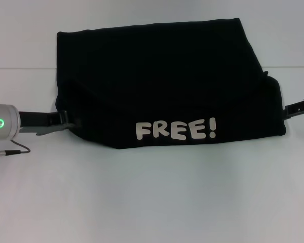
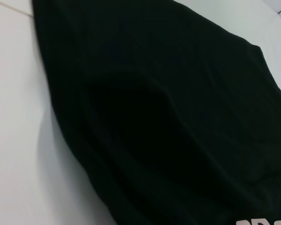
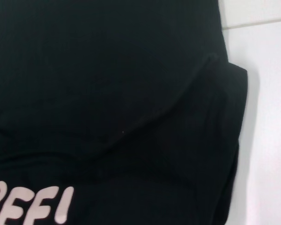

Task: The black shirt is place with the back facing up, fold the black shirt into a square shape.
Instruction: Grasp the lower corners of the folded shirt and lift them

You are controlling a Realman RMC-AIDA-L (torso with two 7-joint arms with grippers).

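The black shirt (image 1: pixel 162 81) lies mid-worktop, already folded into a wide block w/ the "FREE!" lettering (image 1: pixel 176 130) showing on the near flap. Near edge bulges a bit, and the right side has a layered step where a flap sits over another layer; that overlap shows clearly in the right wrist view. Not square yet, I'd say — wider than deep, so prob one more fold across is needed.

Handling, my guess: soft, light, floppy cotton, no stiffness at all. It'll sag and drag if lifted by one point, layers may slide apart. Best taken at the two side edges near the front corners, pinching all layers together, both sides lifted evenly.

Left gripper (image 1: pixel 66 121) is at the shirt's left edge, low on the worktop (image 1: pixel 152 202), tip right at or under the cloth. Can't tell if its fingers are clenched on fabric or released; they're hidden by the black cloth. Right gripper (image 1: pixel 300 109) sits just beside the right edge, and again I can't tell the finger state.
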